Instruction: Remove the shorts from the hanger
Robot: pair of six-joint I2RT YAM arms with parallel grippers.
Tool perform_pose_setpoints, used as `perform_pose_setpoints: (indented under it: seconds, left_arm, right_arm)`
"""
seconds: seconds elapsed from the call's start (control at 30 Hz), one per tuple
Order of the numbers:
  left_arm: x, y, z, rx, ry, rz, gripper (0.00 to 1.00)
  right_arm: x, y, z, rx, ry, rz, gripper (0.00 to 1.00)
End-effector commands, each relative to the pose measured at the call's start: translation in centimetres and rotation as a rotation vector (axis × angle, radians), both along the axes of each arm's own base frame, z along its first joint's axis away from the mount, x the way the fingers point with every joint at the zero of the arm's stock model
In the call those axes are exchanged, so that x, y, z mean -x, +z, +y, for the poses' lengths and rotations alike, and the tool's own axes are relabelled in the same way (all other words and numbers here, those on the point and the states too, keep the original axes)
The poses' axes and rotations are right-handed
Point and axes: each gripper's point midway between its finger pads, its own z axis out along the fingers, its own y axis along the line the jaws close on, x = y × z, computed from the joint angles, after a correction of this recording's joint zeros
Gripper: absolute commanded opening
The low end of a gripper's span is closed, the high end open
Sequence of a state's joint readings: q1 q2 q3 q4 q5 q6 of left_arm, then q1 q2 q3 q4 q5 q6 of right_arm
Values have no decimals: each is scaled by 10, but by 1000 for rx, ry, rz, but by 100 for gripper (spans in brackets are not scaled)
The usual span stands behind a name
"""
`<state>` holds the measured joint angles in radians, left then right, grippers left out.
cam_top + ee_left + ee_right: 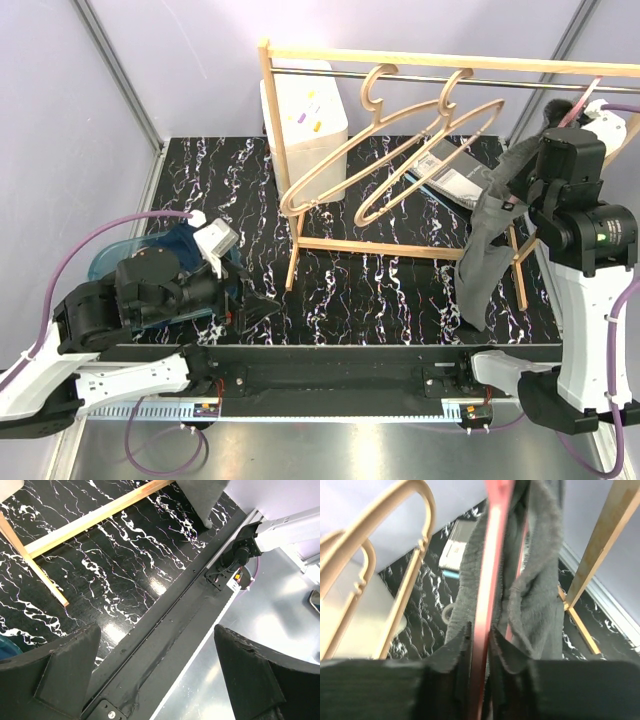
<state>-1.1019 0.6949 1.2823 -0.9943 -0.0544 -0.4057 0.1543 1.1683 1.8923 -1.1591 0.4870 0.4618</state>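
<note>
Grey shorts (485,240) hang on pink hanger (585,100) at right end of wooden rack (420,57), cloth drooping down toward desk (400,290) beside rack's right leg

Right gripper (480,680) up at the rail, pressed together on the pink hanger's bar; in right wrist view the bar runs straight down into the narrow gap between the fingers (375,690), grey cloth bunched against both of them. Cannot tell if cloth is also caught inside the pinch

Two wooden hangers (378,110) hook on the rail left of the pink one, both bare and tilted, well apart from the right gripper

Left gripper (155,665) high over near left of desk, spread wide, nothing between fingers, pointing along the desk's front edge over the black rail. Marble-pattern top and rack's base bar show past it in left wrist view

Navy shorts (172,245) lie in blue tub (105,262) at left of desk, partly hidden behind left arm, well apart from the rack

White bin (310,120) stands at back of desk behind rack's left post. Flat pack (455,180) lies on desk under the rail, just left of the grey shorts
</note>
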Motion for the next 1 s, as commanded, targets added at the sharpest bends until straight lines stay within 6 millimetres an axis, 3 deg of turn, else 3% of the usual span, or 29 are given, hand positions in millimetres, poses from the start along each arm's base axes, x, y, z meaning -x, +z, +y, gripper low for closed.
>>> perform_pose_setpoints:
  seconds: [0.0, 0.03, 0.1, 0.13, 0.2, 0.23, 0.53, 0.87, 0.97]
  left_arm:
    - [-5, 10, 0, 40, 40, -11, 99]
    - [-6, 9, 2, 38, 45, -11, 99]
    - [-6, 10, 6, 40, 59, -18, 99]
    - [-7, 10, 8, 41, 64, -23, 99]
    - [-8, 11, 12, 38, 74, -35, 99]
    - [-8, 11, 12, 34, 76, -38, 99]
    - [-5, 10, 14, -28, 27, -63, 99]
    - [-8, 9, 15, -85, -6, -118, 99]
    - [-6, 8, 12, -89, -26, -110, 99]
  right_arm:
    - [-11, 22, -17, 6, -107, -158, 10]
    - [-15, 35, -15, 8, -93, -222, 7]
    - [-14, 37, -11, 9, -59, -274, 0]
    - [-17, 51, -10, 17, -46, -341, 0]
    - [-15, 55, -8, 19, -30, -391, 0]
    - [-15, 66, -8, 28, -22, -439, 0]
    - [-15, 94, -5, 107, 22, -612, 0]
    - [1, 96, -18, 164, -33, -677, 0]
    - [5, 101, -9, 170, 26, -702, 0]
